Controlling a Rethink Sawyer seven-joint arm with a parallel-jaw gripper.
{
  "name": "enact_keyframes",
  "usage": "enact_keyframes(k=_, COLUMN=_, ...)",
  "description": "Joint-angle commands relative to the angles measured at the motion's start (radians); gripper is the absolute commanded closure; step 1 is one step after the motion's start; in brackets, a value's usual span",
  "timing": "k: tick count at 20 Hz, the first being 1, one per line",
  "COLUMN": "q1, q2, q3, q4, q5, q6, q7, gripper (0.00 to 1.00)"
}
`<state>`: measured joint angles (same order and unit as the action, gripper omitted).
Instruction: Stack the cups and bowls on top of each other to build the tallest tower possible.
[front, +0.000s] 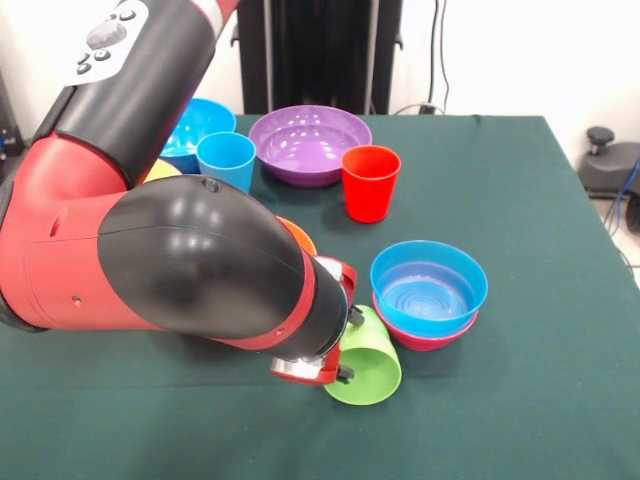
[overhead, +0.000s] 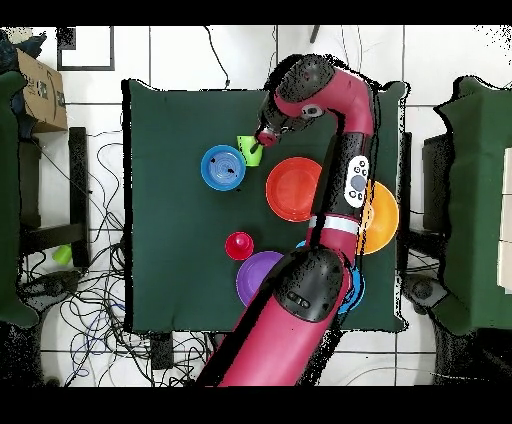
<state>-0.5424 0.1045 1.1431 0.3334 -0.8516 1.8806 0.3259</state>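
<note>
The lime green cup (front: 368, 362) lies tilted on its side, mouth toward the camera, left of the small blue bowl (front: 428, 285), which is nested in the small magenta bowl (front: 425, 338). My gripper (front: 349, 345) is at the cup's narrow end and is shut on it. In the overhead view, the gripper (overhead: 258, 151) sits on the green cup (overhead: 245, 149), just beside the small blue bowl (overhead: 223, 167). The red cup (front: 370, 182), purple bowl (front: 310, 143) and light blue cup (front: 226, 160) stand apart farther back.
The large blue bowl (front: 205, 122) stands behind the light blue cup. The red-orange bowl (overhead: 293, 188) and the yellow-orange bowl (overhead: 385, 215) lie partly under my arm (front: 190, 260), which hides much of the table's left side in the front view.
</note>
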Motion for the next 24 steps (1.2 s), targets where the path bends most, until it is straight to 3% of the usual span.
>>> enact_keyframes(k=1, q1=0.007, q2=-0.004, q3=-0.042, q4=0.025, q5=-0.094, q6=0.167, q7=-0.202, gripper=0.0)
enact_keyframes(k=19, q1=-0.006, q2=-0.007, q3=-0.085, q4=0.075, q5=-0.069, q6=0.191, q7=-0.226, gripper=0.0)
enact_keyframes(k=24, q1=-0.02, q2=-0.03, q3=-0.125, q4=0.154, q5=0.002, q6=0.164, q7=-0.15, gripper=0.0)
